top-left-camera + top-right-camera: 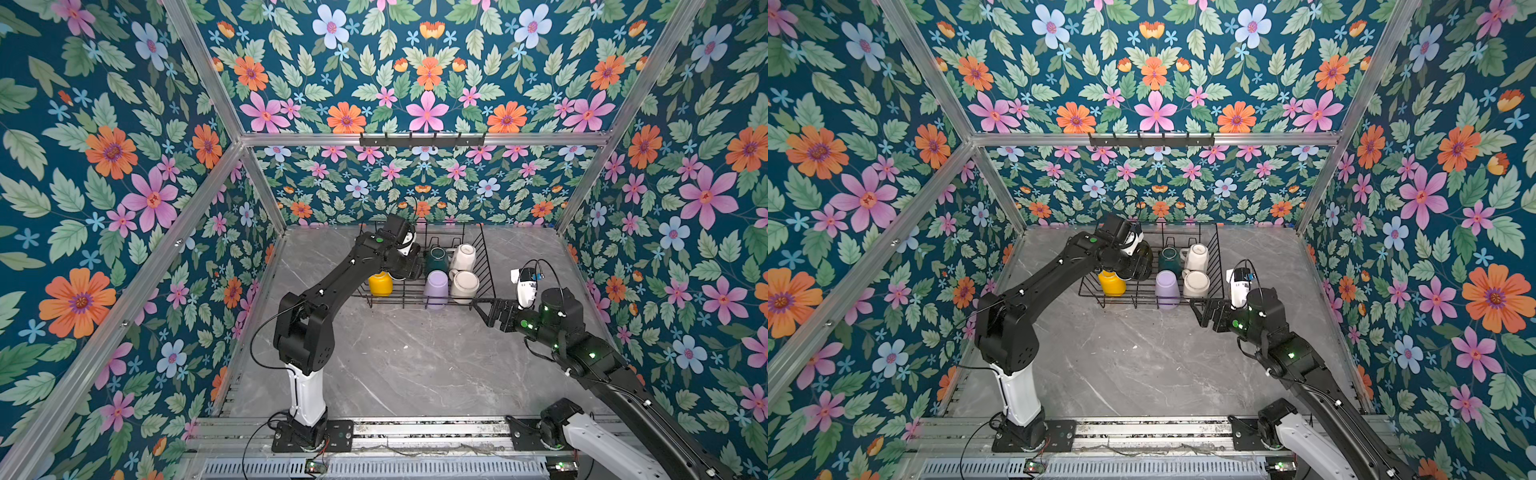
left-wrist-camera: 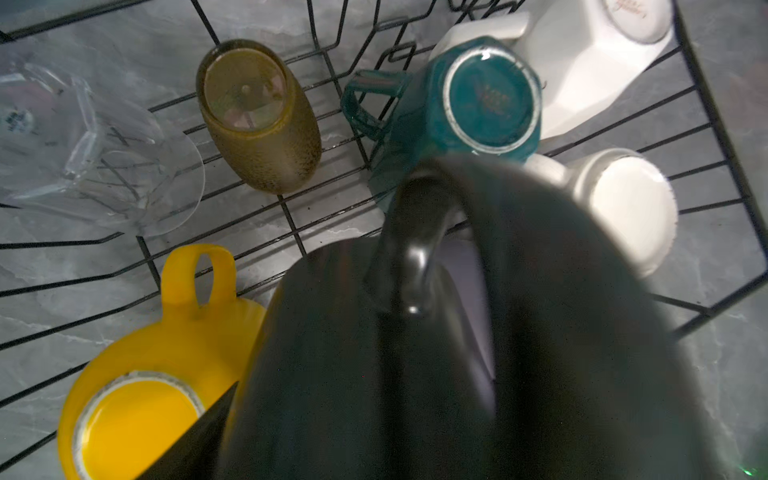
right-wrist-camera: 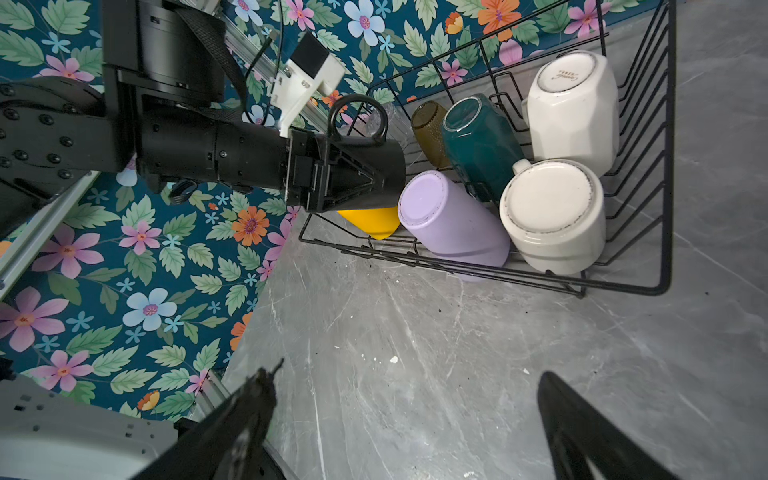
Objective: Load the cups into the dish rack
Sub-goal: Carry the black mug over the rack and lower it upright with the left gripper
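- Left gripper (image 3: 368, 170) has its jaws spread wide around the black mug (image 3: 390, 160), carried above the rack (image 3: 660, 187) and not yet set down. Rack sits at 12 o'clock on the table (image 1: 395, 365).
- The free slot looks tight, between the yellow mug (image 1: 380, 284) at the rack's 8 o'clock and the lilac tumbler (image 1: 435, 286) at 6. An off-centre descent would likely tip one.
- Wide jaws need room to let go and may snag the rack or shove the tumbler.
- Amber glass (image 2: 259, 116) and clear glass (image 2: 83, 145) are close by. A slipped mug could crack them.
- Right gripper (image 3: 411, 370) has its jaws spread and empty, near the rack's 4 o'clock corner. A stray move could nudge the rack.
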{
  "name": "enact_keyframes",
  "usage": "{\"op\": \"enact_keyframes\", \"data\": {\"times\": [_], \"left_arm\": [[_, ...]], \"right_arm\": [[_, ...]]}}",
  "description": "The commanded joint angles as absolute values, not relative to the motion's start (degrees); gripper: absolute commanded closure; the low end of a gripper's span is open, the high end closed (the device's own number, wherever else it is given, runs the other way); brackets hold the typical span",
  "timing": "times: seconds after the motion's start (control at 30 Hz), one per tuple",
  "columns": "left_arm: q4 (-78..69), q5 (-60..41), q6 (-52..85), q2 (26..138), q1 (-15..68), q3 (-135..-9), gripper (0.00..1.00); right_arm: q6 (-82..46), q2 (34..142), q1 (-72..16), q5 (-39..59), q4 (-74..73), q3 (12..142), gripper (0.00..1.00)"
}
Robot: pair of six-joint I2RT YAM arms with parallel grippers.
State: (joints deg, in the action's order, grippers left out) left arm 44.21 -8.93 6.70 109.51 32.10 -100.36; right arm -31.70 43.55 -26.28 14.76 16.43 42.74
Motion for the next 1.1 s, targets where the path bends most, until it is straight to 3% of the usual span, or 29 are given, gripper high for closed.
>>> {"op": "enact_keyframes", "data": {"times": [0.0,0.57,0.67,0.87,1.07], "left_arm": [[45.00,-6.54,5.81,111.08,32.58,-102.04,1.00],[48.16,-3.07,6.15,119.73,33.31,-106.90,0.99],[48.16,-3.16,6.32,120.94,33.31,-107.66,0.91],[49.71,-3.05,6.67,121.99,33.31,-107.95,0.56],[49.58,-1.94,6.72,122.70,33.31,-108.06,0.31]], "right_arm": [[-31.01,43.52,-26.19,14.07,15.94,42.80,0.02],[-31.07,44.03,-26.24,14.60,15.55,42.54,0.02],[-31.04,44.07,-26.20,14.59,15.49,42.54,0.02],[-31.11,44.19,-26.19,14.59,15.56,42.57,0.02],[-31.07,44.21,-26.19,14.68,15.42,42.54,0.02]]}}
